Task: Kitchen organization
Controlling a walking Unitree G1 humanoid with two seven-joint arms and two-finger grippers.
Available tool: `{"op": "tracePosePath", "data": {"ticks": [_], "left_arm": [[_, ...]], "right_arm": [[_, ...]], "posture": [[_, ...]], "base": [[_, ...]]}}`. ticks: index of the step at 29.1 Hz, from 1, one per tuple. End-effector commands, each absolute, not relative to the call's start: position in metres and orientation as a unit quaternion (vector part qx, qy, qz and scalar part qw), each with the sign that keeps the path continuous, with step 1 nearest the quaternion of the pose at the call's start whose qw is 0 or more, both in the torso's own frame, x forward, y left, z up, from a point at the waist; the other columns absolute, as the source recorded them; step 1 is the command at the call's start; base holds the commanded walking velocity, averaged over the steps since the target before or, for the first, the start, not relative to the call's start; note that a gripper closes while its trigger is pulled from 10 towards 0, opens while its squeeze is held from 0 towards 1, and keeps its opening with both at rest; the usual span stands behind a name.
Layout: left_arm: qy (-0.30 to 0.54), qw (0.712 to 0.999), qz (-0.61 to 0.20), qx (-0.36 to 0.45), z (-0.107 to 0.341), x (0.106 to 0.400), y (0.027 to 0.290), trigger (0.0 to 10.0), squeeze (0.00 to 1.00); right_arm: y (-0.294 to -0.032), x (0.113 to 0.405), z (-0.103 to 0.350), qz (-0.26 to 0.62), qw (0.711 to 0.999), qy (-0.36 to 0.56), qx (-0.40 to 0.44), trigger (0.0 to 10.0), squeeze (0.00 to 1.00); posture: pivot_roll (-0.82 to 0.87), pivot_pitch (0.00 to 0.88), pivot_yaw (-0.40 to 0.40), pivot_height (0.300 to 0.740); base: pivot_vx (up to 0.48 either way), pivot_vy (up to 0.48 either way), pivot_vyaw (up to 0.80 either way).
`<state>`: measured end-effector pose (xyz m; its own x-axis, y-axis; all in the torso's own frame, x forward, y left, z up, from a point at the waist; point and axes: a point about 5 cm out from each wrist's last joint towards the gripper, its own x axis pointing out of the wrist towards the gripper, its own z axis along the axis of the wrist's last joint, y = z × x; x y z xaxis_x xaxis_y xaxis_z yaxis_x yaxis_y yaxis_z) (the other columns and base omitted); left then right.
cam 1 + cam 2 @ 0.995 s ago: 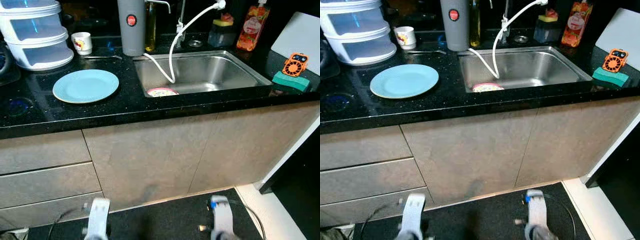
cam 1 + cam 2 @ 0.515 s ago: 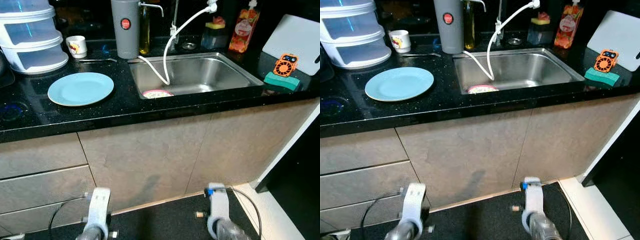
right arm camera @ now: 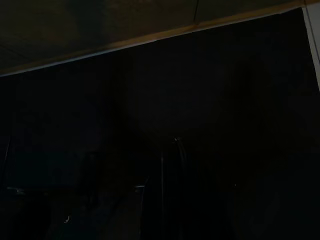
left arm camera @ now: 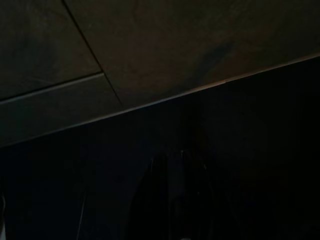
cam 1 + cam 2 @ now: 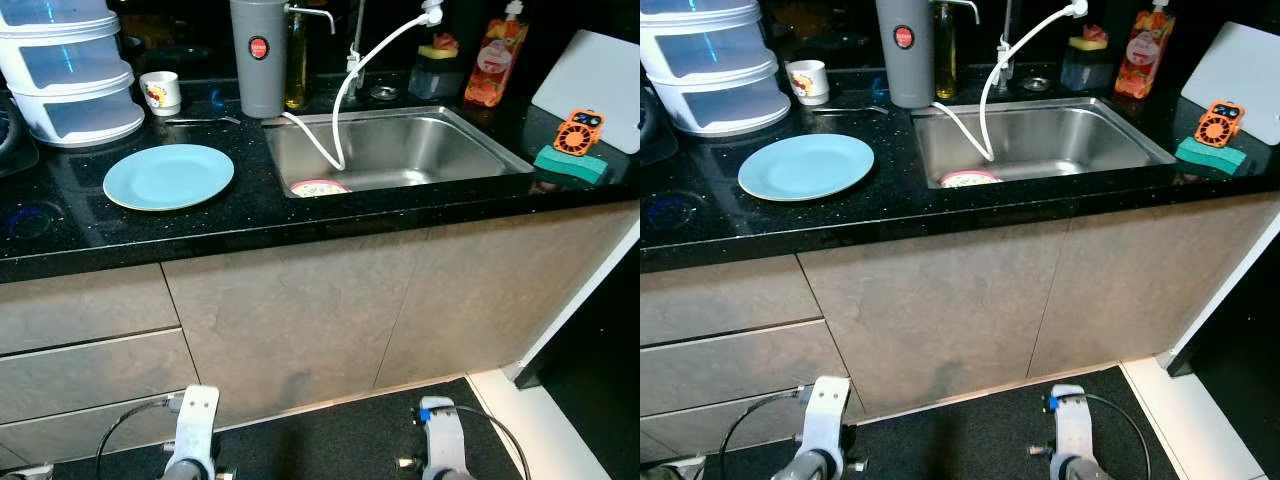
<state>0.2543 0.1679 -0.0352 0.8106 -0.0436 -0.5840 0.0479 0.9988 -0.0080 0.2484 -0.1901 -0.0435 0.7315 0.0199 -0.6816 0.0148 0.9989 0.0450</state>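
Glossy speckled black counter [image 5: 300, 215] edge; round blue plate [image 5: 168, 176] beside steel sink [image 5: 440, 152]. Left arm [image 5: 192, 440], right arm [image 5: 440, 450] idle; finger state indiscernible.

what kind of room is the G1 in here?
A home kitchen, most likely: a black stone countertop with a stainless sink and a pull-out hose tap, and a light blue plate left of the sink.
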Motion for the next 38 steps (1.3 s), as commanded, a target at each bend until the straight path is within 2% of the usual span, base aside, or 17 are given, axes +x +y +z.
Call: {"op": "tracePosePath", "data": {"ticks": [1, 27, 38], "left_arm": [[0.323, 0.946, -0.023, -0.01, -0.043, 0.245, 0.165, 10.0, 0.0], [0.347, 0.938, -0.013, -0.02, -0.056, 0.227, 0.16, 10.0, 0.0], [0.349, 0.937, -0.015, -0.024, -0.056, 0.227, 0.158, 10.0, 0.0]], "right_arm": [[-0.189, 0.243, -0.048, 0.001, 0.926, 0.376, 0.027, 10.0, 0.0], [-0.192, 0.213, -0.066, -0.001, 0.908, 0.418, 0.016, 10.0, 0.0], [-0.192, 0.213, -0.066, 0.009, 0.909, 0.417, 0.003, 10.0, 0.0]], "posture": [[-0.06, 0.1, -0.016, 0.74], [-0.06, 0.109, -0.02, 0.74], [-0.06, 0.116, -0.018, 0.74]], "base": [[0.0, 0.0, 0.0], [0.0, 0.0, 0.0], [0.0, 0.0, 0.0]]}}
